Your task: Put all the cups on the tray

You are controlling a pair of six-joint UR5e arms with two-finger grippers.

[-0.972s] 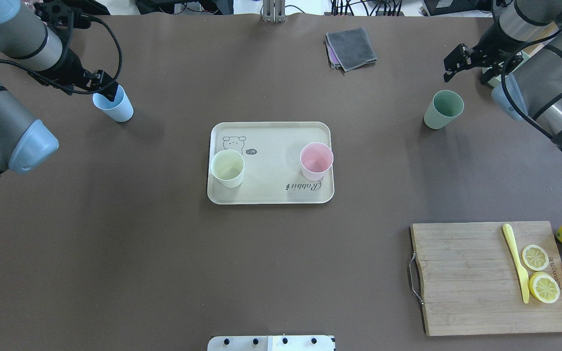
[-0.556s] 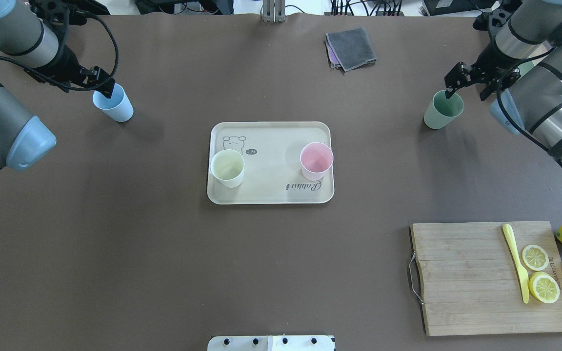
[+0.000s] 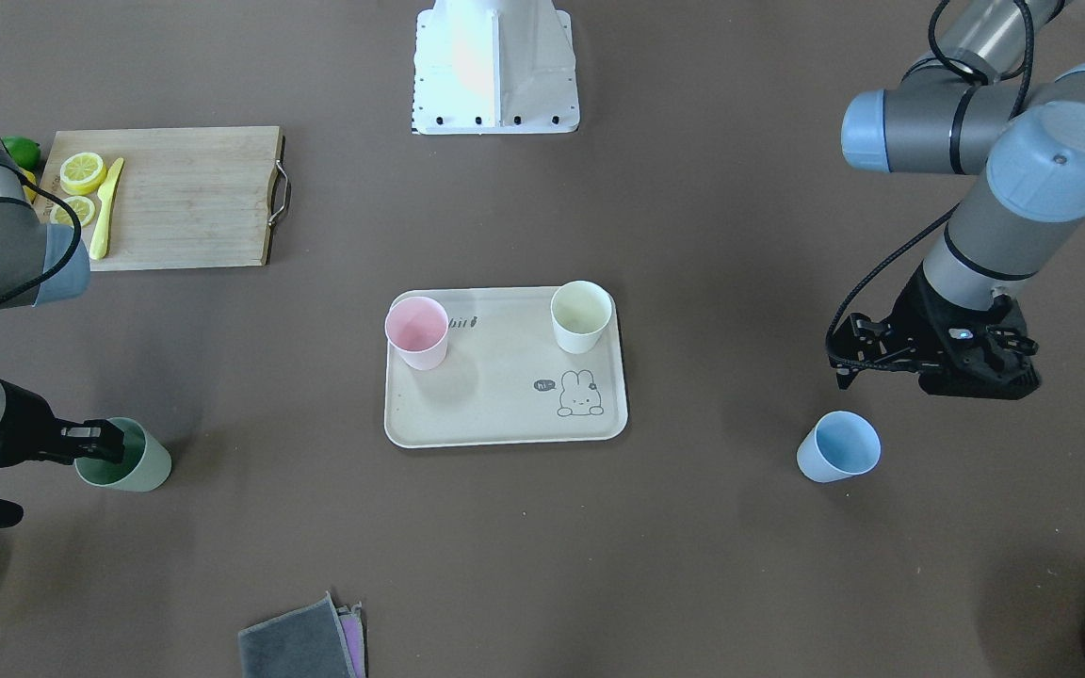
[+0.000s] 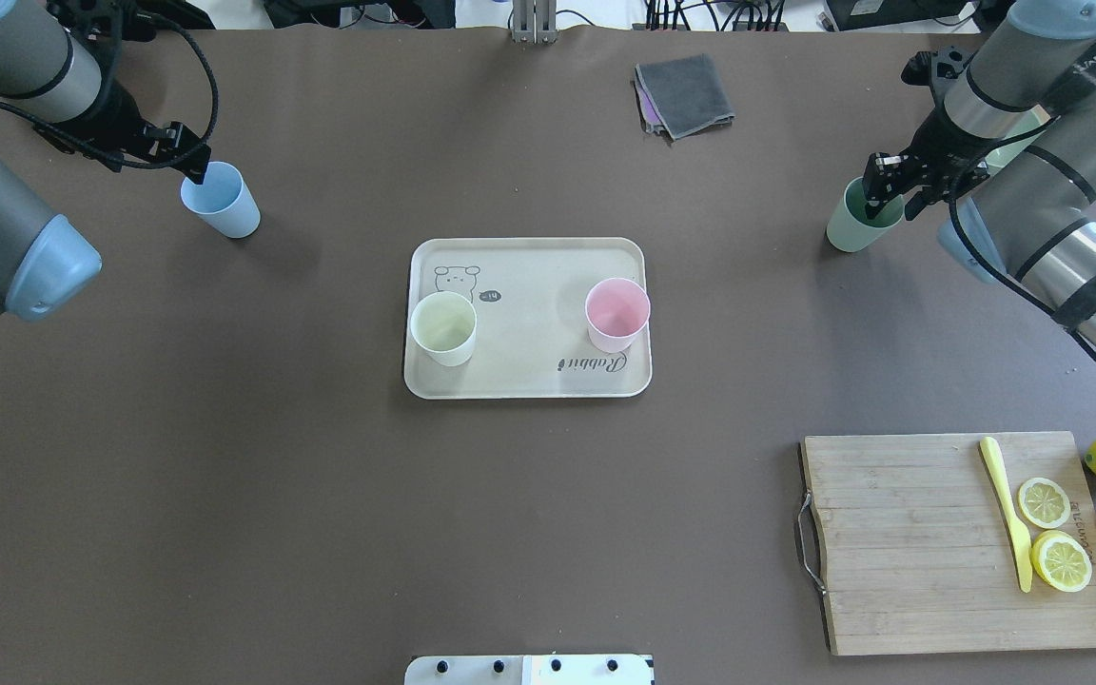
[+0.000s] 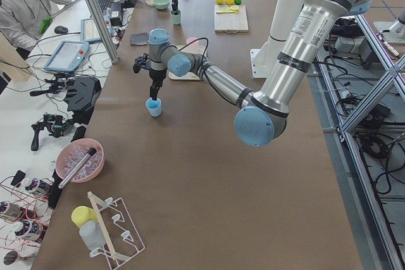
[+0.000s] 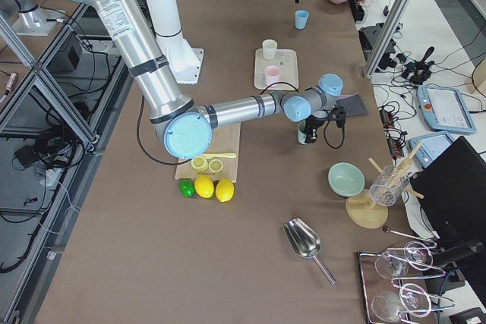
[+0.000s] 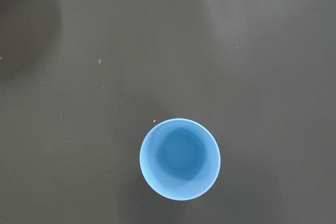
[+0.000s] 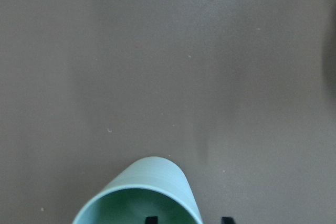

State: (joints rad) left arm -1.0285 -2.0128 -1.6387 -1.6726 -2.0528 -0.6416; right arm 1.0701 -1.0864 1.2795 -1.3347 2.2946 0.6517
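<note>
So, the tray (image 4: 529, 381) sits mid-table with the cream cup (image 4: 443, 326) and pink cup (image 4: 616, 314) on it. The blue cup (image 4: 221, 200) stands far left on the table, with the left gripper (image 4: 188, 157) just above its far rim, jaws apart. The green cup (image 4: 854, 228) is far right, and the right gripper (image 4: 889, 183) has its jaws spread across the rim, one finger inside.

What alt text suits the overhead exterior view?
A cream-beige rectangular tray holds a cream-white plastic cup and a pale pink plastic cup; a light blue plastic cup and a sage green plastic cup stand outside it. The left gripper is beside the blue cup, the right gripper at the green cup's rim.
</note>
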